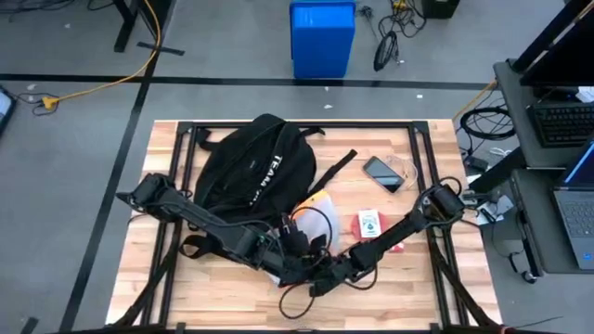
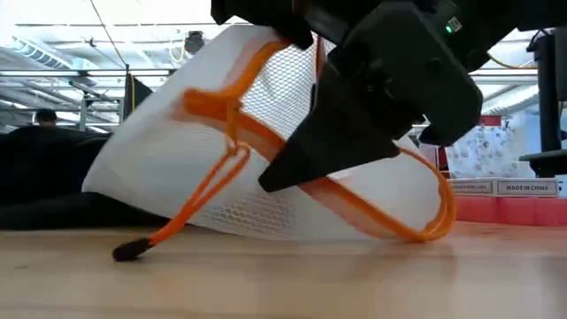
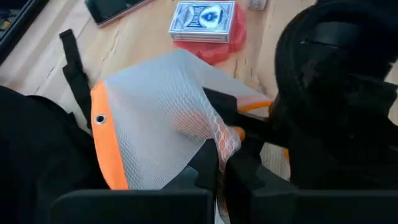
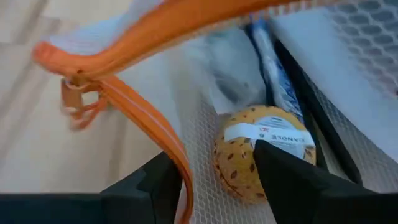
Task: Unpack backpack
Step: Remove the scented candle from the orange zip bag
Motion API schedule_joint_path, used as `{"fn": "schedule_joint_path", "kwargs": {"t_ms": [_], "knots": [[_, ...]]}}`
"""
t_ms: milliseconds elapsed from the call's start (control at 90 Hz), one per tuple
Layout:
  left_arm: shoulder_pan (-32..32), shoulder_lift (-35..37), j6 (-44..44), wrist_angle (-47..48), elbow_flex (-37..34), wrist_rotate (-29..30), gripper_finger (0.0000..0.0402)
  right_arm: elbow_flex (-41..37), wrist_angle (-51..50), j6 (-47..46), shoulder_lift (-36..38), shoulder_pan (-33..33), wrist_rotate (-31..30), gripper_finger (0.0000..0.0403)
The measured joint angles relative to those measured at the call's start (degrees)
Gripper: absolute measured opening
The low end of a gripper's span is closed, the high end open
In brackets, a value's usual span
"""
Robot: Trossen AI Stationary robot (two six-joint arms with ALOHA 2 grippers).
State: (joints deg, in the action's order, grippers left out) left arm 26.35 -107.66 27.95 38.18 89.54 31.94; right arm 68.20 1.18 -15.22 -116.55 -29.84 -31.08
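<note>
— So, what is seen on the counter [image 1: 232, 278] and around it?

— Pale wooden planks are seen, held in a black frame. A grey floor is seen around it, with a blue bin [image 1: 322, 39] beyond the far edge and cables laid about. A desk with a laptop [image 1: 577, 206] is placed off to the right.

— Where is the backpack [image 1: 251, 167]?

— It is laid flat on the far left part of the counter. Soft black cloth is seen, with white letters and loose black straps.

— What else is shown?

— A white mesh pouch [image 3: 155, 118] with an orange edge and an orange zip pull is held up just beside the backpack. A round speckled thing [image 4: 264, 152] with a white label is seen inside it. A dark phone [image 1: 382, 173] and a card box [image 1: 369, 224] are laid nearby.

— And the tools?

— The left tool [image 3: 221, 177] is closed on the mesh. The right tool [image 4: 214, 177] is pushed into the pouch mouth, its fingers parted around the orange edge and the round thing.
</note>
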Motion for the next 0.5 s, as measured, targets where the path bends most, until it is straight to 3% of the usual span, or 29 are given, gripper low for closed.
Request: {"fn": "schedule_joint_path", "kwargs": {"t_ms": [367,500], "knots": [[0.3,0.0,-0.2,0.3,0.0,-0.4,0.0000,-0.1,-0.8,0.2,5.2,-2.7,2.4,0.0210],[0.3,0.0,-0.2,0.1,0.0,-0.4,0.0000,-0.1,-0.5,-3.1,4.8,-1.7,-4.1,0.0212]]}}
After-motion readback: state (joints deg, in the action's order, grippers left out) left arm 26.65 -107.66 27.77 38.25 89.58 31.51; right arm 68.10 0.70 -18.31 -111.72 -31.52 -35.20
